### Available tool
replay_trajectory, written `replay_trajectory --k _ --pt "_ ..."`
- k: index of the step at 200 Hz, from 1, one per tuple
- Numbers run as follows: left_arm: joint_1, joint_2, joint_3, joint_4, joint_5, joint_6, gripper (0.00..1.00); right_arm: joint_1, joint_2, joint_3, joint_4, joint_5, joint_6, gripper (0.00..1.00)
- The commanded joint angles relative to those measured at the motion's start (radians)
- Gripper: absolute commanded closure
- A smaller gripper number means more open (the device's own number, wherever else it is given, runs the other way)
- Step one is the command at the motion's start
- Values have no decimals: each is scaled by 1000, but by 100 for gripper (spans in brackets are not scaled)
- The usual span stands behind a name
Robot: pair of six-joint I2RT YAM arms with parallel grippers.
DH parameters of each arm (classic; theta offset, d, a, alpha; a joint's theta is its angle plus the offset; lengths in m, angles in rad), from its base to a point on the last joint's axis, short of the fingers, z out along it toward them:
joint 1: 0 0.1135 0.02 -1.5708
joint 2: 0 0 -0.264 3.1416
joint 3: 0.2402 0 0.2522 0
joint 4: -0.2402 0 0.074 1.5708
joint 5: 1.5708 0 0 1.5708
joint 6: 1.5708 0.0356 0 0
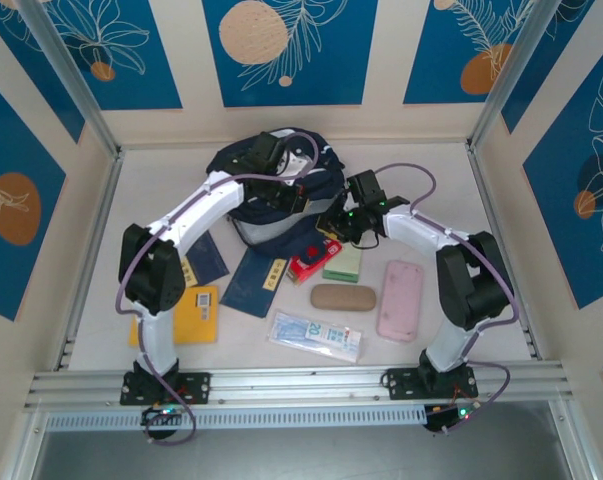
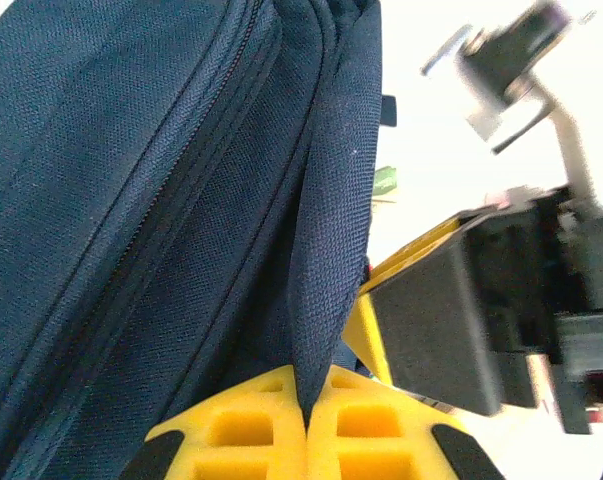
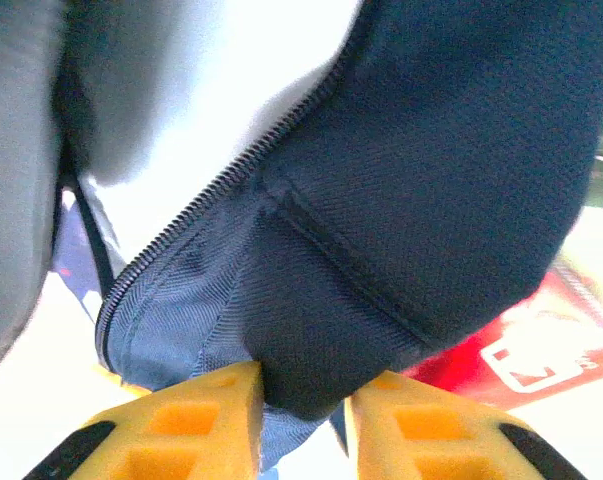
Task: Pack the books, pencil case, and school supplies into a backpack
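Observation:
The navy backpack (image 1: pixel 266 195) lies at the back centre of the table. My left gripper (image 2: pixel 306 385) is shut on a thin fold of its fabric (image 2: pixel 326 250) beside a zipper; from above it sits at the bag's top (image 1: pixel 289 188). My right gripper (image 3: pixel 301 385) is closing on a thicker navy fold at the bag's right edge (image 1: pixel 333 222), and the cloth fills the gap between its fingers. Navy books (image 1: pixel 261 280) and an orange-yellow book (image 1: pixel 193 315) lie front left. The red box (image 1: pixel 314 262), green pad (image 1: pixel 343 262), clear packet (image 1: pixel 316 337) and pink pencil case (image 1: pixel 400 298) lie in front.
A tan oval case (image 1: pixel 343 297) rests between the packet and the pad. The red box (image 3: pixel 571 330) shows just beyond my right fingers. The right gripper's dark body (image 2: pixel 451 320) hangs close beside the left one. Walls enclose the table on three sides.

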Motion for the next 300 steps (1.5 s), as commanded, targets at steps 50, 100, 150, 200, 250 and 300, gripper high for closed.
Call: replay_trajectory --k 50,100,150,200,250,300 --pt "56 -136 15 78 -32 -53 100 -20 42 -43 2 43 -10 89" --pt "120 -297 -3 201 -182 -106 100 -16 79 70 1 -6 -53 83" --pt "152 -392 -17 244 -385 -86 100 10 105 246 -76 -7 -75 51" --pt "157 -430 -63 287 -491 -77 100 3 -68 105 -124 46 -91 44" --pt "154 -346 -122 284 -253 -154 100 -95 -179 -136 -22 -98 -13 42" --pt "134 -380 -318 383 -170 -249 100 -164 -99 -225 133 -211 31 40"
